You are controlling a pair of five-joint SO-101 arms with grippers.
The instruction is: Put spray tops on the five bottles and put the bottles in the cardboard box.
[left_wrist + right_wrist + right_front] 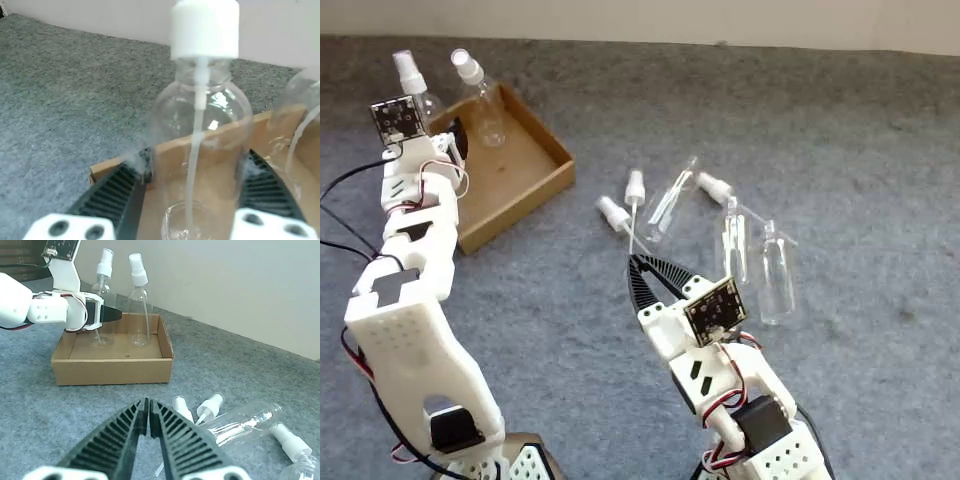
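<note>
Two clear bottles with white spray tops stand in the cardboard box at the table's far left. My left gripper is open around one of them, the capped bottle, its jaws on both sides; the second capped bottle stands beside it. Three uncapped bottles lie on the grey carpet: one near the middle and two to its right. Loose spray tops lie among them. My right gripper is shut and empty, just short of the loose spray tops.
Grey carpet covers the table. The box wall stands to the far left of the right gripper, with the left gripper over the box. A pale wall runs along the far edge.
</note>
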